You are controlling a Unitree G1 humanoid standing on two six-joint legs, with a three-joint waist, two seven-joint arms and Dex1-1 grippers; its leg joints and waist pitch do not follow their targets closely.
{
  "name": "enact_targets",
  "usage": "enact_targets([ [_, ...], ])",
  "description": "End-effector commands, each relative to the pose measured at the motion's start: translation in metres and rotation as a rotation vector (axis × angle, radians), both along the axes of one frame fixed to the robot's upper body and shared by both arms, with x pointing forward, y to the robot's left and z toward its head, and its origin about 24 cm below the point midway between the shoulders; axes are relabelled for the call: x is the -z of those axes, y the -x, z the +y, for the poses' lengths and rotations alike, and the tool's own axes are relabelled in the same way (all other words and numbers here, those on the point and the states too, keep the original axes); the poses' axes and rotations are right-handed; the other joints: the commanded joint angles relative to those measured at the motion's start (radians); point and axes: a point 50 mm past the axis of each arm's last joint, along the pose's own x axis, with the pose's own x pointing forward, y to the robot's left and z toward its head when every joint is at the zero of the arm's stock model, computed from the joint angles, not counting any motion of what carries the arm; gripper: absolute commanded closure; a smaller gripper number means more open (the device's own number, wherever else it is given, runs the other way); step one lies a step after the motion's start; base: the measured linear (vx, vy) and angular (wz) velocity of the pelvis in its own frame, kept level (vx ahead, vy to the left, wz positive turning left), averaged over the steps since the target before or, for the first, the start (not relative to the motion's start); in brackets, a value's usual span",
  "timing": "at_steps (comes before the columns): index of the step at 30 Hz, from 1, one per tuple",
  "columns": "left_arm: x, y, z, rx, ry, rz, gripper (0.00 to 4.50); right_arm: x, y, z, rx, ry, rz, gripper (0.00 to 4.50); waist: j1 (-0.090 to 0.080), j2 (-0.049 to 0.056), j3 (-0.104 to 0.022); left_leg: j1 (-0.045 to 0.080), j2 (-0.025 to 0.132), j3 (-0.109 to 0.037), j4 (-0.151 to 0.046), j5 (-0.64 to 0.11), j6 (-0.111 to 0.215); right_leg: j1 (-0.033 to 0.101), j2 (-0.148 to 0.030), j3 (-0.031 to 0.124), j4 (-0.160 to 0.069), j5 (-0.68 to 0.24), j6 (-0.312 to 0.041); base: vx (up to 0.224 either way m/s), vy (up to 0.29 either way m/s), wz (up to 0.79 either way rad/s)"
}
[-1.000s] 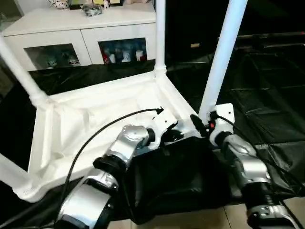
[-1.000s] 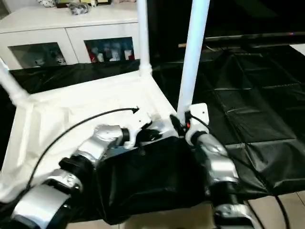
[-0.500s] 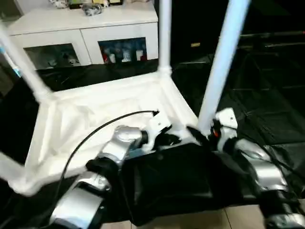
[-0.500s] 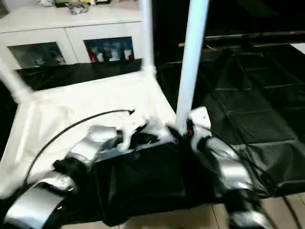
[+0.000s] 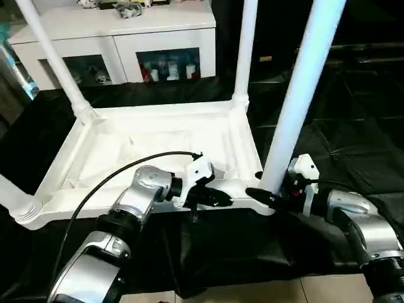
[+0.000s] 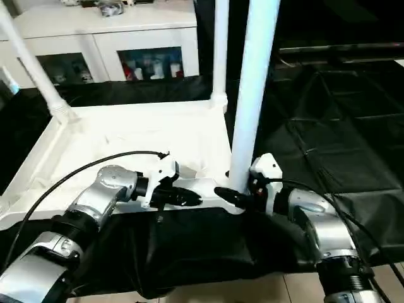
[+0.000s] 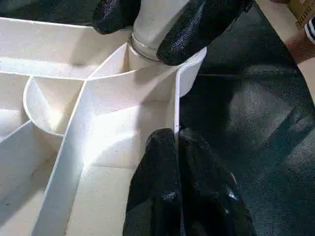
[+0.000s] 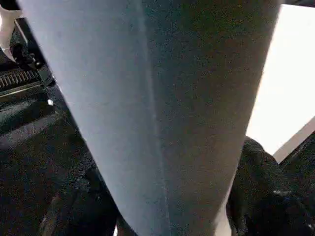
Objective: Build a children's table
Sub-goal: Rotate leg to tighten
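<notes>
left wrist view shows what the head cameras cannot resolve: the left claw (image 7: 178,147) has its two black fingers pressed together on the thin upright rim of the small white plastic children's table (image 5: 158,142), at the near edge just beside a rounded corner socket, with curved ribs and flat dividers of the underside running away from it. in the same picture the right claw's black fingers (image 7: 197,24) sit either side of the long white tubular leg (image 5: 297,104) where it enters that socket. right wrist view shows the smooth round tube close up, a black finger on each side of it, so the right claw (image 5: 265,196) stands partly open and wrapped around the leg's base.

the eye views show the table upside down on the black cloth-draped worktop (image 5: 353,126), three other legs standing up from its corners. its near rim lies close to the worktop's front edge, where the cloth hangs down to a tiled floor (image 5: 315,291). bare, creased black cloth lies on the robot's right. beyond the far rim stands a white cabinet with glass doors (image 5: 120,50).
</notes>
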Motion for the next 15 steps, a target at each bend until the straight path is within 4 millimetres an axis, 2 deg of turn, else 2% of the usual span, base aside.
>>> enact_targets([
  [1, -0.006, -0.003, -0.008, -0.04, 0.05, -0.031, 4.5, 0.006, 0.002, 0.012, 0.005, -0.023, 0.022, 2.1, 0.001, -0.024, -0.058, 0.024, 0.062, -0.028, -0.075, -0.286, 0.09, 0.037, -0.042, 0.031, -0.073, -0.307, -0.24, 0.0, 0.0, 0.0],
  [5, -0.007, -0.014, -0.018, -0.174, 0.047, -0.071, 4.5, 0.022, -0.007, 0.018, 0.189, 0.026, 0.025, 2.12, -0.01, -0.026, -0.054, 0.028, 0.057, -0.031, -0.077, -0.338, 0.055, 0.029, -0.043, 0.031, -0.083, -0.393, -0.216, 0.0, 0.0, 0.0],
  [7, -0.007, -0.015, -0.02, -0.192, 0.046, -0.078, 4.5, 0.025, -0.009, 0.019, 0.227, 0.041, 0.028, 2.12, -0.017, -0.027, -0.052, 0.026, 0.054, -0.035, -0.079, -0.364, 0.039, 0.03, -0.043, 0.028, -0.086, -0.441, -0.197, 0.0, 0.0, 0.0],
  [8, -0.008, -0.017, -0.022, -0.207, 0.046, -0.084, 4.5, 0.028, -0.01, 0.021, 0.26, 0.054, 0.029, 2.13, -0.02, -0.027, -0.052, 0.03, 0.054, -0.035, -0.079, -0.378, 0.035, 0.026, -0.043, 0.029, -0.091, -0.461, -0.187, 0.0, 0.0, 0.0],
  [9, -0.008, -0.019, -0.026, -0.237, 0.043, -0.094, 4.5, 0.033, -0.013, 0.023, 0.321, 0.058, 0.036, 2.13, -0.022, -0.025, -0.051, 0.031, 0.054, -0.035, -0.078, -0.388, 0.033, 0.024, -0.043, 0.03, -0.093, -0.471, -0.184, 0.0, 0.0, 0.0],
  [10, -0.01, -0.022, -0.036, -0.295, 0.05, -0.113, 4.5, 0.038, -0.02, 0.03, 0.472, 0.05, 0.036, 2.13, -0.035, -0.023, -0.051, 0.029, 0.051, -0.036, -0.079, -0.397, 0.022, 0.02, -0.041, 0.028, -0.094, -0.486, -0.175, 0.0, 0.0, 0.0],
  [11, -0.011, -0.024, -0.041, -0.328, 0.053, -0.121, 4.5, 0.041, -0.022, 0.034, 0.529, 0.053, 0.044, 2.13, -0.039, -0.017, -0.05, 0.032, 0.05, -0.038, -0.079, -0.411, 0.016, 0.018, -0.041, 0.027, -0.096, -0.499, -0.172, 0.0, 0.0, 0.0],
  [13, -0.012, -0.026, -0.046, -0.361, 0.059, -0.126, 4.5, 0.046, -0.024, 0.039, 0.586, 0.069, 0.055, 2.13, -0.046, -0.023, -0.05, 0.029, 0.049, -0.043, -0.082, -0.428, 0.008, 0.024, -0.04, 0.022, -0.099, -0.526, -0.152, 0.0, 0.0, 0.0],
  [14, -0.012, -0.026, -0.048, -0.366, 0.063, -0.125, 4.5, 0.047, -0.026, 0.042, 0.605, 0.088, 0.05, 2.13, -0.047, -0.021, -0.05, 0.034, 0.049, -0.042, -0.081, -0.444, 0.006, 0.016, -0.04, 0.024, -0.102, -0.529, -0.151, 0.0, 0.0, 0.0],
  [15, -0.012, -0.025, -0.051, -0.361, 0.067, -0.126, 4.5, 0.048, -0.026, 0.046, 0.603, 0.091, 0.046, 2.13, -0.052, -0.022, -0.051, 0.032, 0.047, -0.043, -0.081, -0.454, 0.009, 0.018, -0.041, 0.023, -0.103, -0.529, -0.149, 0.0, 0.0, 0.0],
])
